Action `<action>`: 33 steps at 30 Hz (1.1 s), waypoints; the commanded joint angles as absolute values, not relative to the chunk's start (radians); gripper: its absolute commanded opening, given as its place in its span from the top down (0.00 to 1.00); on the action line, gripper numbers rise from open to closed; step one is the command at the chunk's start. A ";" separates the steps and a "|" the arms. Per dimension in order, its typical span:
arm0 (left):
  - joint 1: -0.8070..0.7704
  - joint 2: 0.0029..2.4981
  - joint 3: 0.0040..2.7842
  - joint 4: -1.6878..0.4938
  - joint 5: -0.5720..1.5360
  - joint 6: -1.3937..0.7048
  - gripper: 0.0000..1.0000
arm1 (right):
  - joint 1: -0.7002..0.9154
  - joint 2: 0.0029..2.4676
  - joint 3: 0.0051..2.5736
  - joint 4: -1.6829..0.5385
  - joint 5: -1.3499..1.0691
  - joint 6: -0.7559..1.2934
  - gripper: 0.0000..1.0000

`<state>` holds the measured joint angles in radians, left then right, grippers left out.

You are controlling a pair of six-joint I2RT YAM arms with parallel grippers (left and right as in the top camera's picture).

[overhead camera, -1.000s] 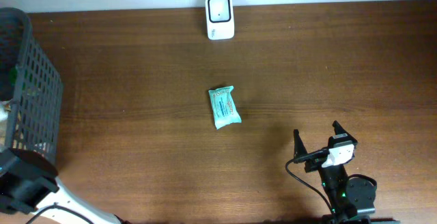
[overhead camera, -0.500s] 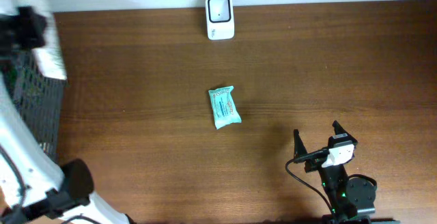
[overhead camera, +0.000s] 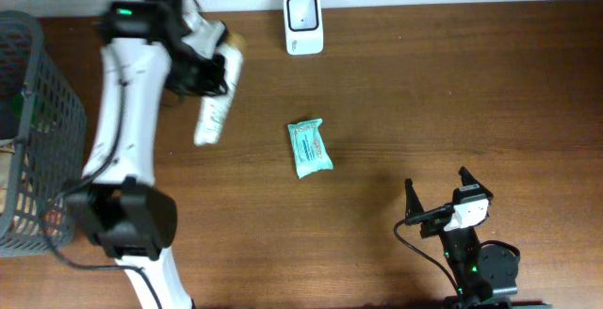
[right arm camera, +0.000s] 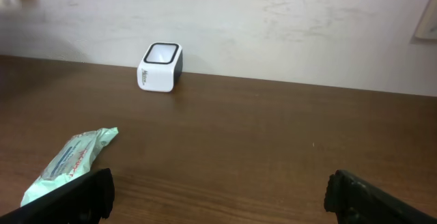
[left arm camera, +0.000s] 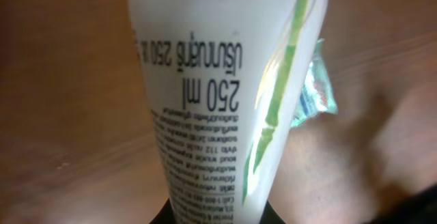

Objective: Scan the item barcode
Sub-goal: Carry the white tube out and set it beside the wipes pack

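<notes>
Two grippers: my L gripper clamps the white 250 ml tube near the scanner, R gripper gapes idle; slick tube may twist, hiding its barcode.

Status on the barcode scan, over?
Left fingers shut on white tube, above table, left of scanner. Right fingers open, empty. Teal packet mid-table, off the path.

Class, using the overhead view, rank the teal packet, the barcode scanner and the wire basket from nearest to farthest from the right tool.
From the right tool:
1. teal packet, table centre.
2. barcode scanner, far edge.
3. wire basket, far left.
</notes>
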<state>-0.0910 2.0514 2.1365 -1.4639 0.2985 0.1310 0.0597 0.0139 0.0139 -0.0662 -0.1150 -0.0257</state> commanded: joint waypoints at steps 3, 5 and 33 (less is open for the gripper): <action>-0.187 2.046 1.825 -1.215 0.287 -0.029 1.00 | 0.058 0.009 0.006 -0.066 -0.121 -0.022 0.02; -0.224 2.046 1.720 -1.111 0.287 -0.073 1.00 | 0.058 0.009 0.006 -0.066 -0.121 -0.022 0.02; -0.335 1.815 1.699 -0.879 0.224 -0.272 0.01 | 0.057 0.009 0.006 -0.066 -0.121 -0.022 0.02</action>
<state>-0.3637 1.9549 1.5726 -0.8421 0.2417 -0.3096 0.0597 0.0139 0.0139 -0.0662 -0.1150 -0.0257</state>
